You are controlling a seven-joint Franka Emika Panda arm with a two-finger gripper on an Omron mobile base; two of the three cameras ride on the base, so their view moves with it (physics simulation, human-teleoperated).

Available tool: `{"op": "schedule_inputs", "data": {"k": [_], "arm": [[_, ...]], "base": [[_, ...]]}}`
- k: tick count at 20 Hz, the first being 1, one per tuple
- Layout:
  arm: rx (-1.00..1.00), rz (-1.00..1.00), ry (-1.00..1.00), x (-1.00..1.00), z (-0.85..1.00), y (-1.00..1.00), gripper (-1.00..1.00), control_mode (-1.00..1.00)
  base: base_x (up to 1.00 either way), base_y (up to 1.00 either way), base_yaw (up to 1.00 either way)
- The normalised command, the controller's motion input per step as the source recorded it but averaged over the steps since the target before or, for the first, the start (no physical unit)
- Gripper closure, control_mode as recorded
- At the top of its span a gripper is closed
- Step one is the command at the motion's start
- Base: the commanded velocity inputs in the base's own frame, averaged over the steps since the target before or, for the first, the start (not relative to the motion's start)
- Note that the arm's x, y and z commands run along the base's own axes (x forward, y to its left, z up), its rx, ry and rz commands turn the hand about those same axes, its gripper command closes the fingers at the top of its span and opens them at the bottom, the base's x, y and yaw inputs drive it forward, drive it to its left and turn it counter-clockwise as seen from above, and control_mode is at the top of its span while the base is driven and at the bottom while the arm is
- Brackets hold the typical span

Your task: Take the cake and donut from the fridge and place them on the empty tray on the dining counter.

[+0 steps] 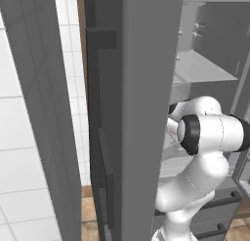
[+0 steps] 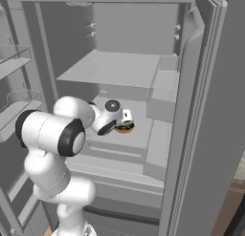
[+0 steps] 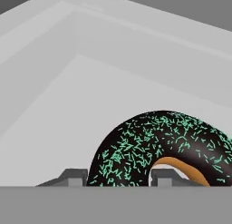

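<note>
Your gripper (image 3: pixel 118 177) straddles the donut (image 3: pixel 158 146), jaws half spread, one inside the ring at 9 o'clock; contact isn't clear. It sits on the fridge (image 2: pixel 210 134) shelf (image 2: pixel 139 134). An off-centre squeeze could flick it backward.

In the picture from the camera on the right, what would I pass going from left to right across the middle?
Open fridge door's shelves → white robot arm → gripper at the donut → right fridge door.
</note>
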Motion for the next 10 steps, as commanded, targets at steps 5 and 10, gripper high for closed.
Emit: {"op": "schedule_inputs", "data": {"k": [5,10], "arm": [[0.00,0.16,-0.11,-0.95,0.13,-0.42,1.00,-1.00],[0.00,0.27,-0.11,-1.00,0.68,-0.10,1.00,-1.00]], "base": [[0.00,0.00,0.00],[0.00,0.00,0.00]]}}
